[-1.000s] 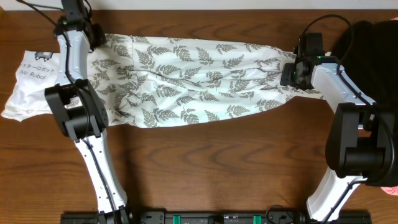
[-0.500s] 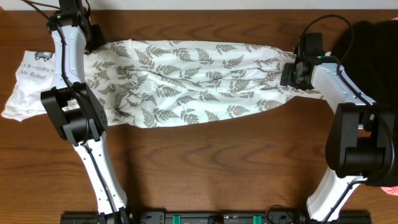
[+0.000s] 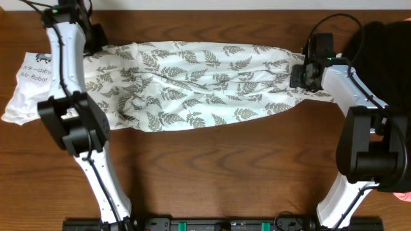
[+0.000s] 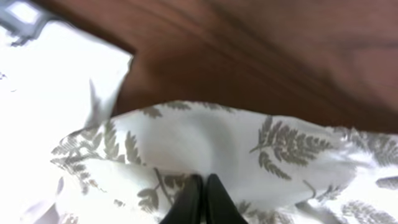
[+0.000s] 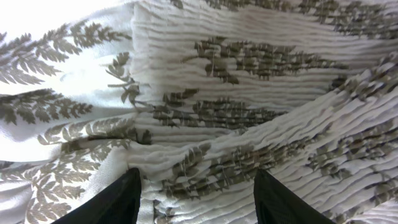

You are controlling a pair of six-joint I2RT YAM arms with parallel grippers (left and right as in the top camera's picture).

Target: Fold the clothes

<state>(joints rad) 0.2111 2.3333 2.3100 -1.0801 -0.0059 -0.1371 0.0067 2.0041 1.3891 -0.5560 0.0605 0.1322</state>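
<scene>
Lengthwise across the table the clothes lie stretched between 2 tools. The left tool pinches their far left corner tight; the right tool stands wide over the gathered right end. Thin white fabric, grey fern leaves, wrinkled.

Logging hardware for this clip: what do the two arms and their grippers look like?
The left arm and right arm have white link covers and bulky black joints. Thin black cables loop near each wrist; a green light shows on the right one. Fingers are black, tapered.
</scene>
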